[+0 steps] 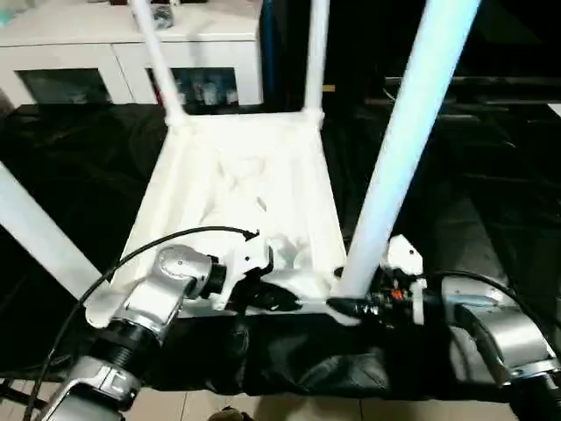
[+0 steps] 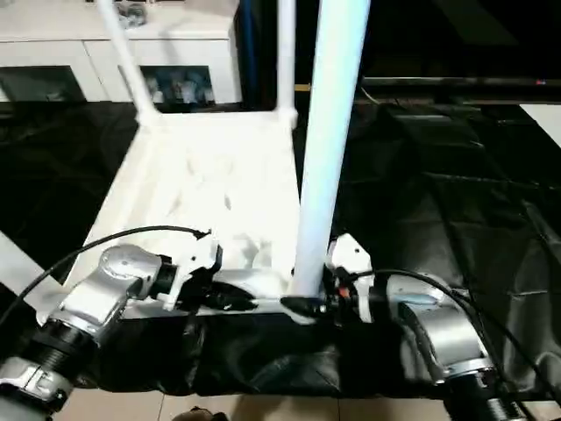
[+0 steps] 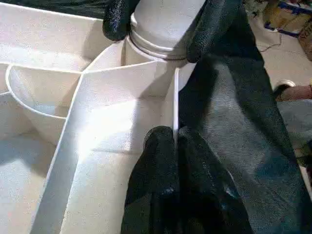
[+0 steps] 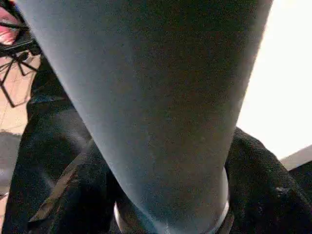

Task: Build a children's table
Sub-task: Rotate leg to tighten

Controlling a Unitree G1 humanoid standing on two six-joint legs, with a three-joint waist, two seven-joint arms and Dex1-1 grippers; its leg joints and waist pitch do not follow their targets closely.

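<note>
The children's table lies upside down on a black cloth, its white top (image 1: 245,175) showing the ribbed underside. Two legs (image 1: 158,61) rise from the far corners, and another leg (image 1: 35,228) slants off at the near left. The near right leg (image 1: 403,140) stands in its corner socket (image 3: 146,53). My right gripper (image 1: 351,303) is at that leg's base, a black finger (image 3: 117,19) pressed on each side of it. My left gripper (image 3: 174,139) is shut on the thin rim wall of the top's near edge, just left of that socket.
A white cabinet (image 1: 88,53) with glass-fronted openings stands behind the table. The black cloth (image 1: 491,210) spreads wide to the right and drapes over the near edge above a tiled floor (image 1: 289,408). A black cable (image 1: 166,239) arcs over my left forearm.
</note>
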